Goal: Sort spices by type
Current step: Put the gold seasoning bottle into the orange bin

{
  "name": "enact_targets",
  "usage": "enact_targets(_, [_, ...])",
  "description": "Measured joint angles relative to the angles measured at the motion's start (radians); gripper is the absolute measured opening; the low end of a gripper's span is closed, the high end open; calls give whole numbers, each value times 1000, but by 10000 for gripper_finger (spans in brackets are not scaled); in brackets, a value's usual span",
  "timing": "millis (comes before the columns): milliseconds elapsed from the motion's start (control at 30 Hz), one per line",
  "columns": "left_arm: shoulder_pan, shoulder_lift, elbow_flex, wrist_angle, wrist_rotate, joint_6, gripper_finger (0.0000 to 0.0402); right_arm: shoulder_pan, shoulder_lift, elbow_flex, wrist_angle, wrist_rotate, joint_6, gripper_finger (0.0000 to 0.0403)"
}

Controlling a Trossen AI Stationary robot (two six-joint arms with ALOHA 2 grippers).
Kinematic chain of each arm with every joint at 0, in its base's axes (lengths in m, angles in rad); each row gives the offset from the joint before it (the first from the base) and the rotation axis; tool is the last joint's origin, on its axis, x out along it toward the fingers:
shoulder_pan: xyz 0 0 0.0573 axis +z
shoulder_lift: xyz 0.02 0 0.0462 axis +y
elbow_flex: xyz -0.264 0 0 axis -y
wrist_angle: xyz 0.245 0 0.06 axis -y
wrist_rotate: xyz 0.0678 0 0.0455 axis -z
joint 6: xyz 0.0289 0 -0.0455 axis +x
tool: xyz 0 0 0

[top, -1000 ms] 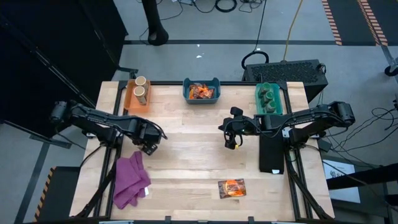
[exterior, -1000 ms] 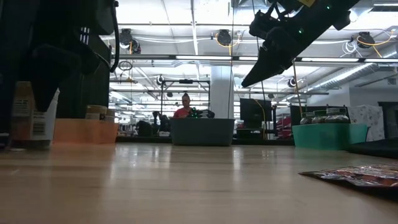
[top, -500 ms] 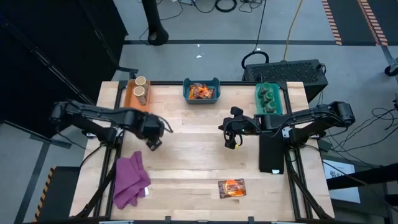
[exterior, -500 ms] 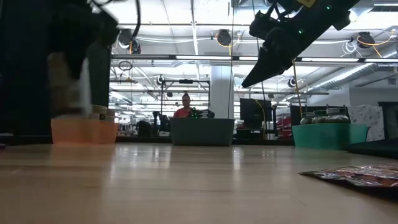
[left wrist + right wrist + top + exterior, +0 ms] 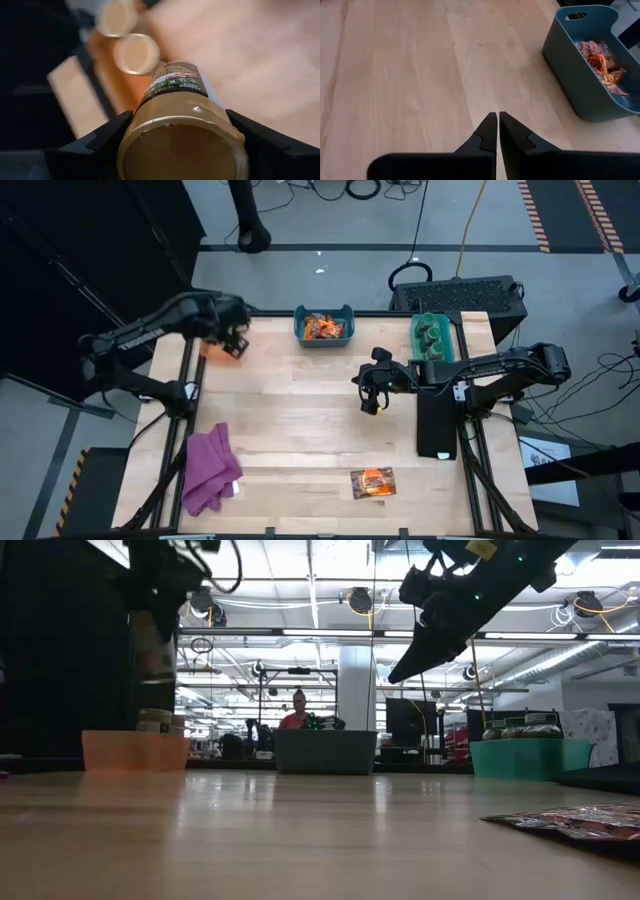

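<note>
Since the earlier frames the left gripper (image 5: 232, 340) has swung up from the middle-left of the table, near the purple cloth (image 5: 210, 470), to the back left corner, where it now hangs over the orange bin (image 5: 212, 352), while the right gripper (image 5: 368, 404) has stayed put above the table's middle, fingers pressed together and holding nothing. Left's fingers pinch a tan jar (image 5: 182, 135) by its sides. To finish this step well, I judge the arm should line the jar up over a free spot in the bin, beside the two cream-topped jars (image 5: 135, 52) already standing there, lower it upright until the base is seated, and only then spread the fingers, so it neither tips nor knocks its neighbours. One orange packet (image 5: 372, 482) lies at the front of the table, well apart from both arms, and looks to be the last item unsorted; the blue bin (image 5: 324, 337) already holds packets and the teal bin (image 5: 432, 355) the dark-green jars. From above, the jar is hidden under the gripper; the left wrist view alone shows the grip and the label, and the right wrist view confirms its own closed fingers over bare wood near the blue bin.
</note>
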Motion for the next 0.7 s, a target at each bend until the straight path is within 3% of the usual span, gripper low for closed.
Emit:
enact_targets(200, [206,7,0,39,-108,109,283,0,0,0,0,0,-8,0])
enact_targets(433, [423,36,1,119,-60,203,283,-1,0,0,5,0,-13,0])
enact_targets(533, [463,71,1,144,0,237,283,0,0,0,6,0,-16,0])
enact_targets(700, [469,164,1,166,-11,238,283,0,0,0,8,0,-16,0])
